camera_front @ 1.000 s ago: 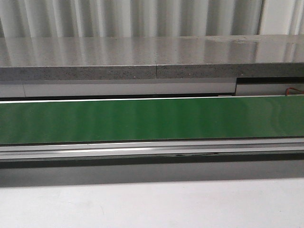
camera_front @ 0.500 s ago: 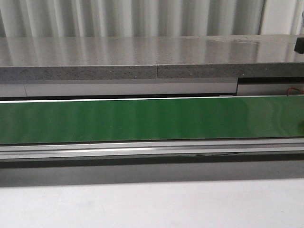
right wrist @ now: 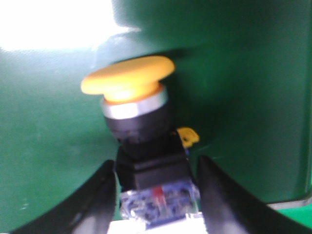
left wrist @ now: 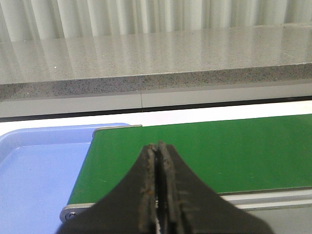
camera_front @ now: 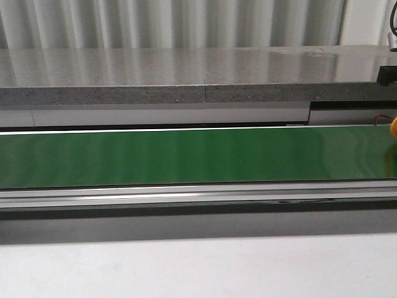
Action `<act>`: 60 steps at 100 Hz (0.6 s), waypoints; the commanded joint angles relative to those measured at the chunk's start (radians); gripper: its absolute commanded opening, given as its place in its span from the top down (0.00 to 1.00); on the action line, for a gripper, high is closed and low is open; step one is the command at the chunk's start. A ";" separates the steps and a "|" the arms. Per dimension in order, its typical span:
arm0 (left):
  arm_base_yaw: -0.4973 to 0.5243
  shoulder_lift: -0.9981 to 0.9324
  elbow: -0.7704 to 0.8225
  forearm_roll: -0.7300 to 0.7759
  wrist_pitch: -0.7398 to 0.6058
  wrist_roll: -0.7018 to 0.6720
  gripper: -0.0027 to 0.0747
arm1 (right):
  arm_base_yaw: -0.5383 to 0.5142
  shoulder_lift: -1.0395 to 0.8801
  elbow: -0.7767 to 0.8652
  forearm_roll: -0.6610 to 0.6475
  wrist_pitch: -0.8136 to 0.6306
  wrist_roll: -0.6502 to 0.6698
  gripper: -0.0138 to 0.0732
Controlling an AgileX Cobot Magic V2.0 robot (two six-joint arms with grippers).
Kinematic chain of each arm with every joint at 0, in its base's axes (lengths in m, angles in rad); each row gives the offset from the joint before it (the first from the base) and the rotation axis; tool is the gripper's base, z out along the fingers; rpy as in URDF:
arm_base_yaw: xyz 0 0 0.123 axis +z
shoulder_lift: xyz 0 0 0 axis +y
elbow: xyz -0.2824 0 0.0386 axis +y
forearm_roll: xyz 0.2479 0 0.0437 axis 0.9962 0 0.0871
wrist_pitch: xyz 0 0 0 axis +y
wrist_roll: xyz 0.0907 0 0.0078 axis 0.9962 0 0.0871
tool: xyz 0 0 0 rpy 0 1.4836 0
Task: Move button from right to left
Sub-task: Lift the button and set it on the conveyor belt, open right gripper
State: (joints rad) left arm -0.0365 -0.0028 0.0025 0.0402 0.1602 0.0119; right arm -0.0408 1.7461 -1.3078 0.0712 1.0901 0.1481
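The button (right wrist: 139, 122) has a yellow-orange mushroom cap, a black collar and a blue-and-clear base block. My right gripper (right wrist: 156, 163) is shut on that base block, one black finger on each side, above the green belt (right wrist: 44, 146). In the front view only a sliver of the yellow cap (camera_front: 394, 128) shows at the far right edge, under a dark part of the right arm (camera_front: 388, 74). My left gripper (left wrist: 158, 146) is shut and empty, hanging over the left end of the belt (left wrist: 219, 146).
A blue tray (left wrist: 39, 165) lies just past the belt's left end. A grey stone ledge (camera_front: 186, 74) runs behind the belt (camera_front: 186, 155), a metal rail (camera_front: 186, 195) runs along its front, and a white table (camera_front: 186, 267) is nearest.
The right arm has come into the front view at the far right and moved downward. The button's yellow cap now shows at the right edge, over the belt.
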 commanded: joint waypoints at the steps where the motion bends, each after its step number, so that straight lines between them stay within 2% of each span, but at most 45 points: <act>1: -0.001 -0.034 0.041 -0.008 -0.075 -0.012 0.99 | 0.000 -0.047 -0.019 -0.003 -0.017 0.001 0.26; 7: -0.001 -0.034 0.041 -0.008 -0.075 -0.012 0.99 | 0.000 -0.059 -0.019 -0.003 -0.030 0.001 0.21; 24: -0.001 -0.034 0.041 -0.008 -0.075 -0.012 0.99 | 0.011 -0.137 -0.019 -0.003 -0.078 -0.031 0.22; 37: -0.001 -0.034 0.041 -0.008 -0.075 -0.012 0.99 | 0.036 -0.223 -0.019 -0.004 -0.084 -0.118 0.25; 44: -0.001 -0.034 0.041 -0.008 -0.075 -0.012 0.99 | 0.052 -0.271 -0.014 -0.004 -0.087 -0.148 0.36; 55: -0.001 -0.034 0.041 -0.008 -0.075 -0.012 0.99 | 0.075 -0.357 0.017 -0.005 -0.096 -0.188 0.64; 60: -0.001 -0.034 0.041 -0.008 -0.075 -0.012 0.99 | 0.082 -0.390 0.038 -0.005 -0.105 -0.196 0.73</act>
State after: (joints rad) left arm -0.0365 -0.0028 0.0025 0.0402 0.1602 0.0119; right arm 0.0314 1.4457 -1.2743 0.0712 1.0232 -0.0123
